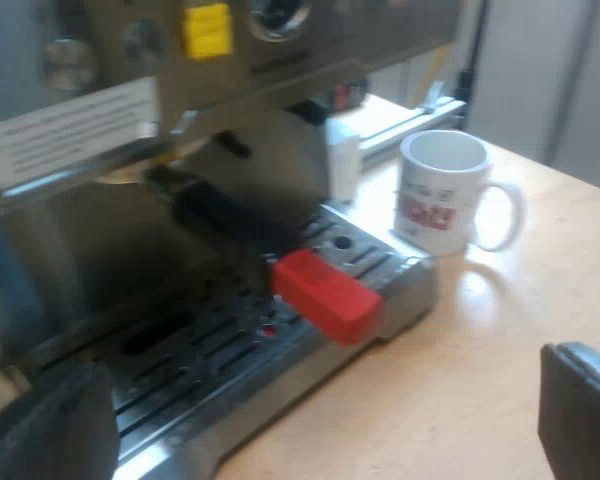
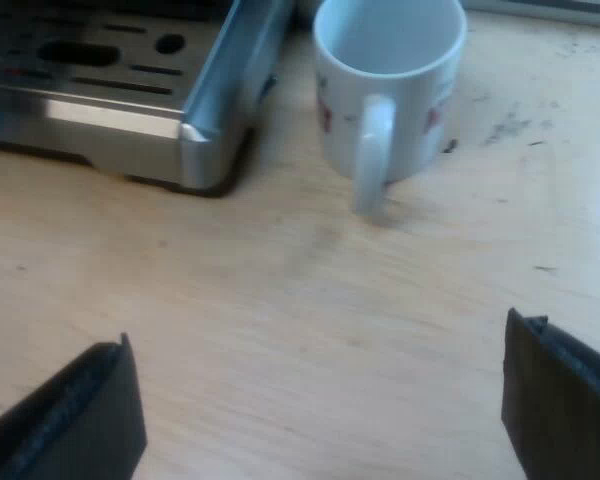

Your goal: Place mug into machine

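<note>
Left pincer [image 1: 315,420] and right pincer [image 2: 315,405] gape wide — mug [image 2: 390,90] upright beside machine [image 2: 100,120], handle toward right pincer

White ceramic mug [image 1: 442,190] with red print: upright, empty, standing on the pale wooden tabletop [image 1: 460,390] just beside a corner of the brushed-steel espresso machine [image 1: 280,70]. Handle not facing the machine. Mug stands off the slotted metal drip tray [image 1: 200,350].

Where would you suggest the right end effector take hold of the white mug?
Probably the handle: the mug stands upright, its handle pointing straight at the open right end effector, so approach from that side and close across it.
</note>
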Available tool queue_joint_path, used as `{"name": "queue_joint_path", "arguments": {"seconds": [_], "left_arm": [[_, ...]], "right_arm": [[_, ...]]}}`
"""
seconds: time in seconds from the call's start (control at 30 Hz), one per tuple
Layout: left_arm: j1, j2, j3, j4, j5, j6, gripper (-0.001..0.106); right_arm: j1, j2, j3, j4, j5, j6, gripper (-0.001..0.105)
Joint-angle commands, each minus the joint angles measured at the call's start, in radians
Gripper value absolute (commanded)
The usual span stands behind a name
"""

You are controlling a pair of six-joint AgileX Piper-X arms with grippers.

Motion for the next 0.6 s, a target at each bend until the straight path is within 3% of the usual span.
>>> {"name": "queue_joint_path", "arguments": {"seconds": [0.03,0.37,0.6], "left_arm": [[-0.04,0.0,-0.011,-0.012,0.0,-0.015,0.087],[-0.077,0.066,-0.003,0.034,-0.002,-0.009,0.087],[-0.077,0.123,0.068,-0.036,0.019,0.0,0.087]], "right_arm": [[0.0,0.047,-0.037,0.034,0.036,-0.066,0.076],[0.0,0.154,-0.031,-0.004,0.036,-0.066,0.076],[0.0,0.157,0.094,-0.164,0.036,-0.062,0.076]]}}
